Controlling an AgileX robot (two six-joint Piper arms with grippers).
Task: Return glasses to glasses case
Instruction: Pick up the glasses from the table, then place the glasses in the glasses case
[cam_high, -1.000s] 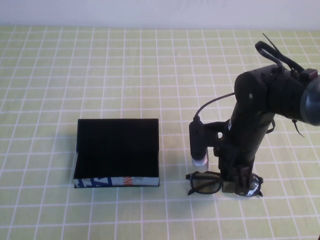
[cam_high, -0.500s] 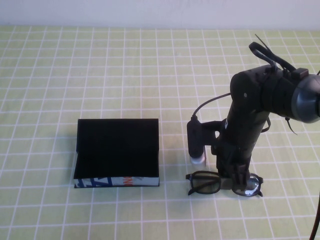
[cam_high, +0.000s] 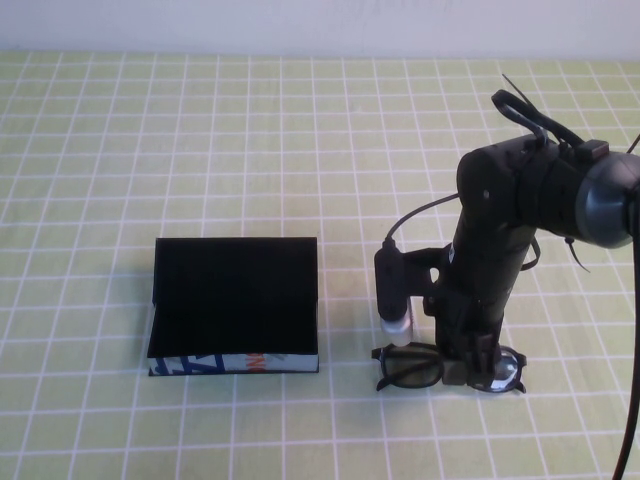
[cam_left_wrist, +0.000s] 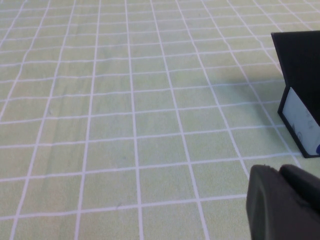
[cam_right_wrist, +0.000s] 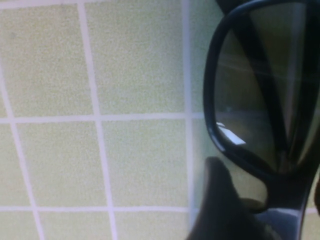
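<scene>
Your right gripper (cam_high: 470, 368) has settled lower onto the one pair of glasses (cam_high: 412, 366), closing around the bridge; black thick frame, tinted lenses, just right of the single glasses case (cam_high: 234, 305), contents hidden. Left gripper (cam_left_wrist: 285, 205) hovers beside the case; it is shut and empty.

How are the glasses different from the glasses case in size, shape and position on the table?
The glasses are narrower and flatter than the glasses case, which is a wide box with its lid raised. The glasses are a thick frame with see-through lenses; the case is solid, with a printed front edge. The right pincer is down at the bridge of the glasses, while nothing touches the case; the left pincer is off to its side. Both are black and lie on the green checked cloth.
</scene>
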